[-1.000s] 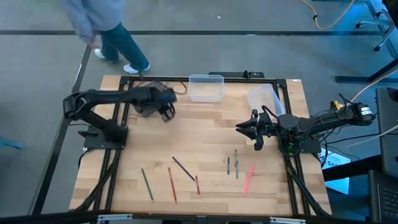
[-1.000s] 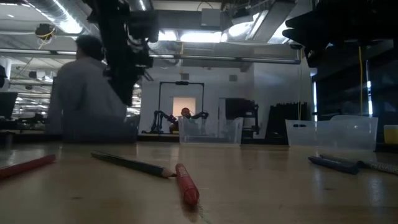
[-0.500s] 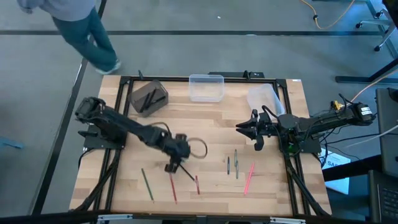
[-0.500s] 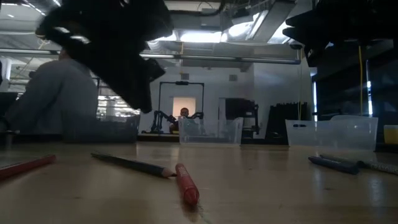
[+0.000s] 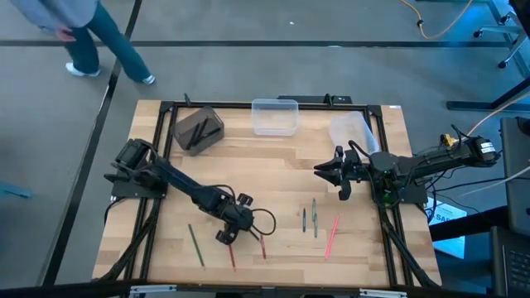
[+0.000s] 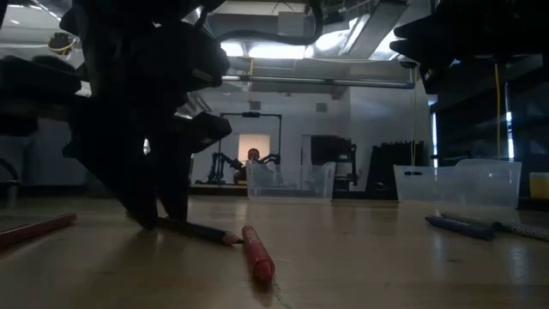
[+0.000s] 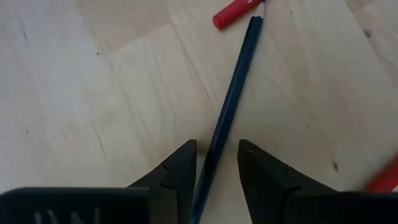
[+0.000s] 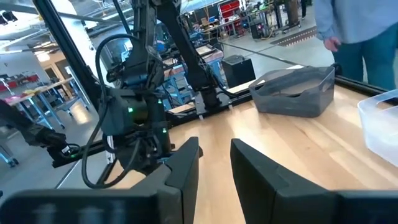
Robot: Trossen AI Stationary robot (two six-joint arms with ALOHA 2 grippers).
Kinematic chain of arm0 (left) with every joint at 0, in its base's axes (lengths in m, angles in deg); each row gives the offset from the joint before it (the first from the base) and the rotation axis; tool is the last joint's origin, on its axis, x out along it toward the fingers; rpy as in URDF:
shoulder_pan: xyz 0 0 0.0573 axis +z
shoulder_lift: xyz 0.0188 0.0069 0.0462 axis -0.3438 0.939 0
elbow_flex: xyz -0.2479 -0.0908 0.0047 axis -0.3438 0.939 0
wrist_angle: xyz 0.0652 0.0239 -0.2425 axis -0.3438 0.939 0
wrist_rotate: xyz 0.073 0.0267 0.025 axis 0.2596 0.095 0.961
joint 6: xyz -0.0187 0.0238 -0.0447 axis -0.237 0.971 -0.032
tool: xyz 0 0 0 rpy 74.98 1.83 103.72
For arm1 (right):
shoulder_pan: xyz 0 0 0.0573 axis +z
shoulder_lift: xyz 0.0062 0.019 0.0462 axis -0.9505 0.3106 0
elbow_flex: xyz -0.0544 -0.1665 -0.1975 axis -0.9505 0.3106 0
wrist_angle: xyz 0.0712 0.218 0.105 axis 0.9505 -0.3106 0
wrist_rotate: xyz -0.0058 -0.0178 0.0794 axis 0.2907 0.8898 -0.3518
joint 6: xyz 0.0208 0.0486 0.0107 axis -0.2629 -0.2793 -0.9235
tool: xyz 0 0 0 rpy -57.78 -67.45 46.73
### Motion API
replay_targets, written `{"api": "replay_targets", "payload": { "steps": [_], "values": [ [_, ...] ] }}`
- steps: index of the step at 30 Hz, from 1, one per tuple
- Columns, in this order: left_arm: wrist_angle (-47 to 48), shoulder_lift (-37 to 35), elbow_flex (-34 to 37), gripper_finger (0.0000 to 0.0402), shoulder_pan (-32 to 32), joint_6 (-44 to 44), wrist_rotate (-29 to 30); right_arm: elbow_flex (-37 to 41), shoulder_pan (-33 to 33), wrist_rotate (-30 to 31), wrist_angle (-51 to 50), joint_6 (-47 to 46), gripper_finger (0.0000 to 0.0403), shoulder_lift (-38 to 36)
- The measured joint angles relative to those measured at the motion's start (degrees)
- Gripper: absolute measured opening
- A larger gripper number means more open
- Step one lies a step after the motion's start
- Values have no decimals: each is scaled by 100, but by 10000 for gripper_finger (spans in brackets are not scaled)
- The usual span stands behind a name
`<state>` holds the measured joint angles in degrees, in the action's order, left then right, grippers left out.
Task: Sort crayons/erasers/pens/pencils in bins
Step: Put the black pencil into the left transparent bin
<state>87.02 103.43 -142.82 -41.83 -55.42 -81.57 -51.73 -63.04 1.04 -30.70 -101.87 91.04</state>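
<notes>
Wooden surface [image 5: 273, 165], pencils scattered along its near side, three bins at the far edge.
The left pincer [image 7: 214, 163] stood spread astride the dark pencil [image 7: 231, 93]; closing squarely mid-shaft would suit, minding the red crayon [image 7: 237, 10] at its tip. The right pincer [image 5: 321, 170] waited slightly spread over open wood.
</notes>
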Motion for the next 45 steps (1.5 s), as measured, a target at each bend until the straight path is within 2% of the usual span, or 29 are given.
{"api": "replay_targets", "payload": {
  "steps": [4, 14, 20, 24, 33, 45],
  "values": [
    [24, -18, 4, 94, 0, 22, -4, 0, 0, -45, -37, -27, 97, 0],
    [210, -24, 7, 8, 37, -307, 20, 0, 0, -61, -40, -26, 97, 0],
    [121, -22, 17, 9, 7, -729, 429, 0, 0, -59, -71, -22, 97, 0],
    [74, -16, 22, 3, -12, -629, 691, 0, 0, -58, -83, -149, 97, 0],
    [303, -74, 17, 2, -164, -762, 1836, 0, 0, -56, -126, -182, 97, 2],
    [1177, -869, -221, 1, -284, -1589, 2860, 0, 0, 3, -166, -230, 97, 2]
  ]
}}
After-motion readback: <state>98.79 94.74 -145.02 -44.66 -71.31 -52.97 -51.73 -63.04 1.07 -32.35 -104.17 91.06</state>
